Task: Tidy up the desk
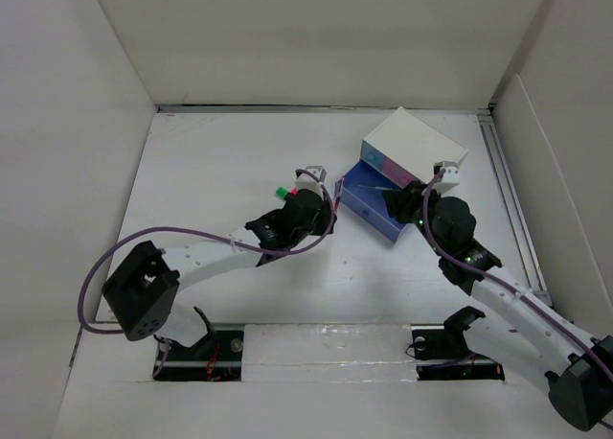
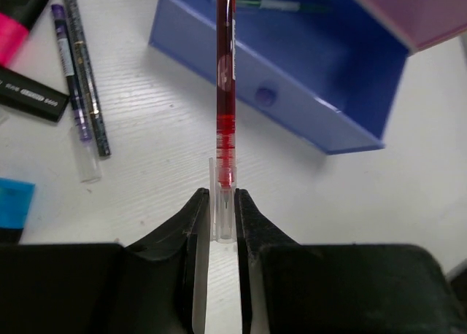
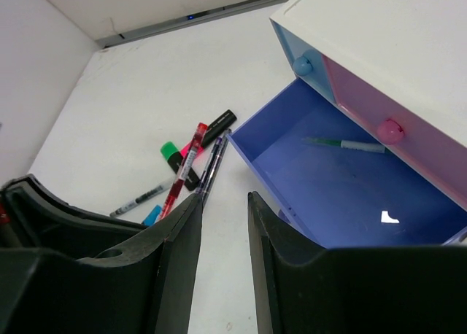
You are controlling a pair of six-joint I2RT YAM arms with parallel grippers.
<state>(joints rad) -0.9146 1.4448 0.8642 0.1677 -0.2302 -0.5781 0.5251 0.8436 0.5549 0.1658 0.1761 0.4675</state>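
Note:
The desk [image 1: 220, 171] is the wide white tabletop. In the left wrist view my left gripper [image 2: 222, 210] is shut on the clear cap end of a red pen [image 2: 225, 93], which points toward the open blue drawer [image 2: 314, 64]. From above, that gripper [image 1: 311, 195] sits just left of the drawer [image 1: 374, 199]. A green pen [image 3: 343, 144] lies inside the drawer. My right gripper [image 3: 224, 199] stands open with nothing between its fingers, well above the desk beside the drawer's front corner. The red pen is off the desk.
The white drawer box [image 1: 412, 147] has a pink drawer [image 3: 394, 130] and a pale blue one [image 3: 303, 63], both shut. A green highlighter [image 3: 175, 159], a black marker [image 3: 219, 122], purple pens [image 3: 211, 166] and a white pen [image 3: 139, 200] lie in a loose cluster. White walls surround the desk.

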